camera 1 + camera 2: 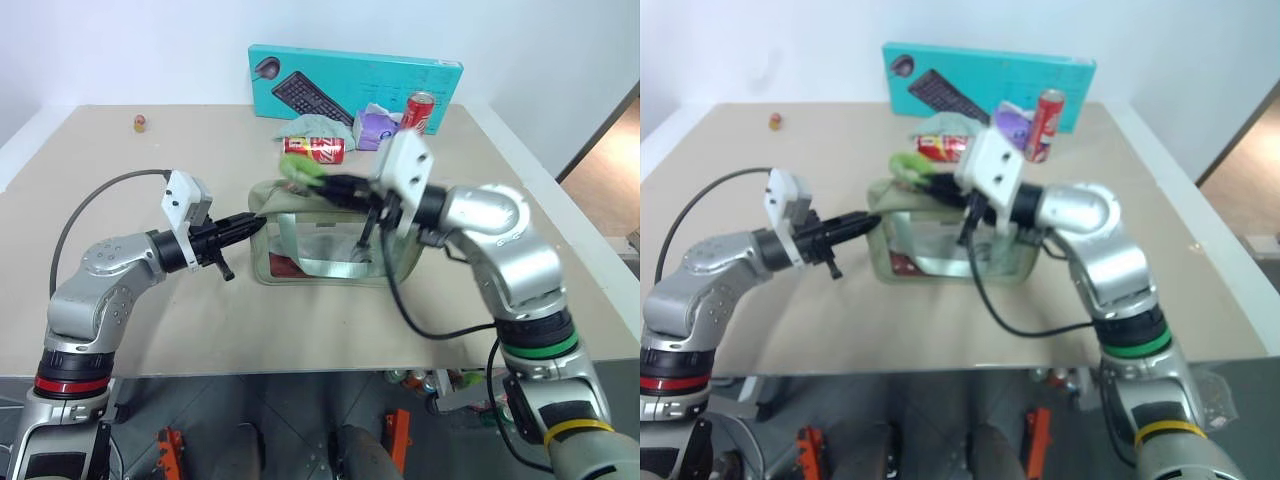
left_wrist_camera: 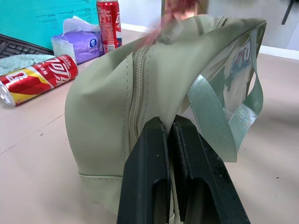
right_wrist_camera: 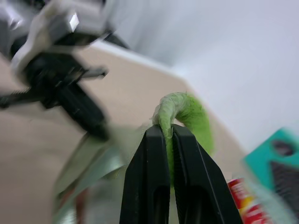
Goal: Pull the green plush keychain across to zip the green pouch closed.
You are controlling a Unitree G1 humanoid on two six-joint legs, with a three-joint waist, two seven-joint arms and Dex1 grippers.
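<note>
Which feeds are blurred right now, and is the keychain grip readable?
Right wrist view: background smeared, but the right end effector clearly pinches the green plush keychain. Left eye view: keychain streaked. Left wrist view: sharp on the green pouch; its far end is blurred.

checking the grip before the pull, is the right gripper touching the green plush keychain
Touching: in the right wrist view the right gripper pinches the green plush keychain.

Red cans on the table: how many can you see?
2. One can lies on its side just behind the pouch, by the rag. The other can stands upright against the teal box, beside the purple tissue pack. The arms could hide others.
</note>
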